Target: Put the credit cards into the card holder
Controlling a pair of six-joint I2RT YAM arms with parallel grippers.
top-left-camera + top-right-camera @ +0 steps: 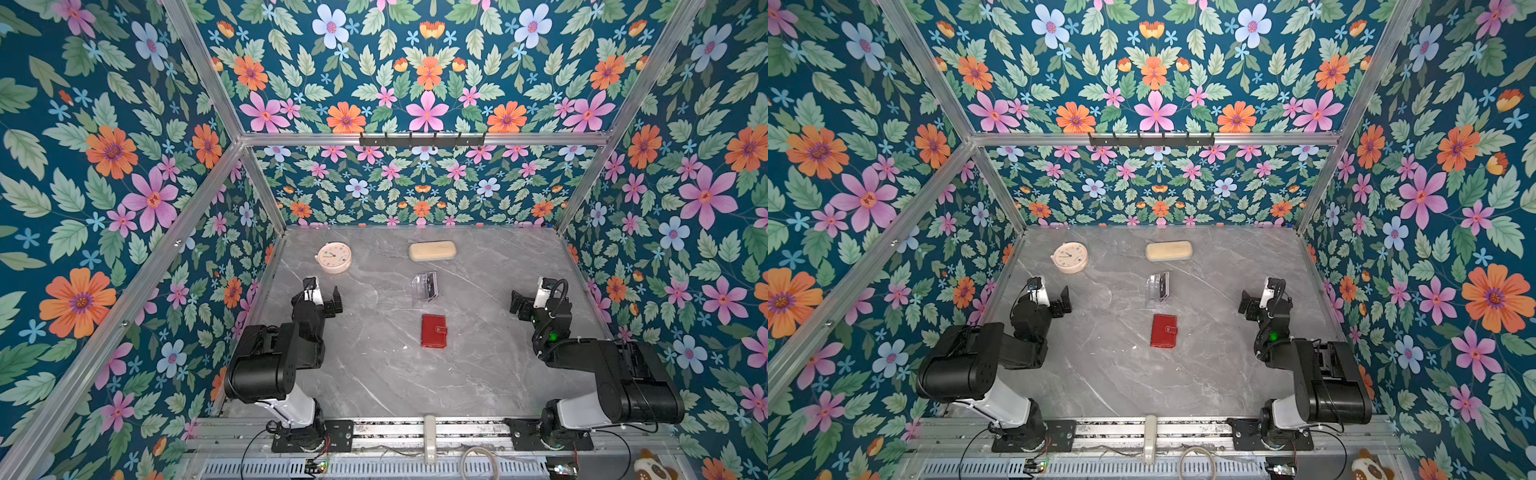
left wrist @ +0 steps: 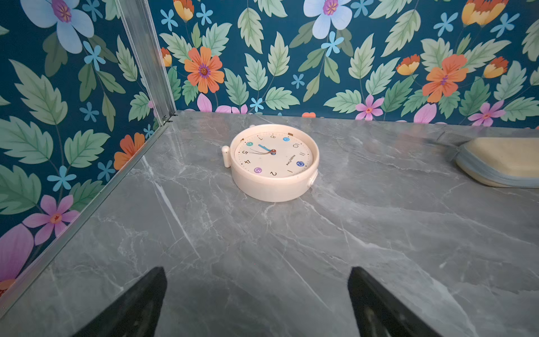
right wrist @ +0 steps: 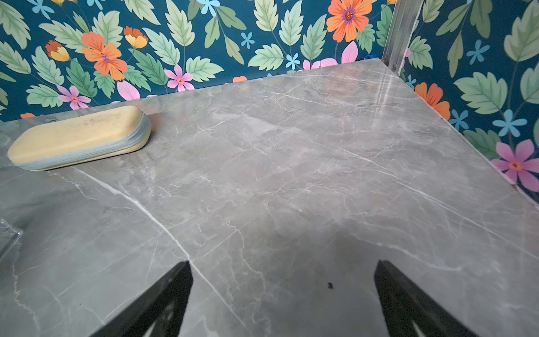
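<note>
Floral walls point(image 1: 104, 166) on three sides, blue ground with orange and pink flowers.

Grey marble table point(image 1: 374, 374).

Left arm point(image 1: 274, 357) folded at the near left. Right arm point(image 1: 615, 374) folded at the near right. Both sit well apart from the objects in the middle.

Left gripper point(image 2: 256, 272): jaws spread wide with nothing between them, hanging over bare table and facing the far left corner.

Right gripper point(image 3: 283, 264): jaws also spread wide and empty, over bare table and facing the far right corner.

Beige oblong case point(image 1: 432, 250): lies flat by the far wall, about centre. A pale blue zip band runs round its edge in the right wrist view.

Round cream clock point(image 1: 333, 257): lies on its back at the far left, dial up, well left of the case.

Card holder point(image 1: 433, 330): red, shut and flat at the table's centre between the two arms. Its snap tab is on the right edge.

Clear stand point(image 1: 417, 286): just beyond the card holder, apart from it.

Credit cards point(image 1: 432, 286): upright in the clear stand. A dark face shows. Cannot tell the count or the other colours from here.
</note>
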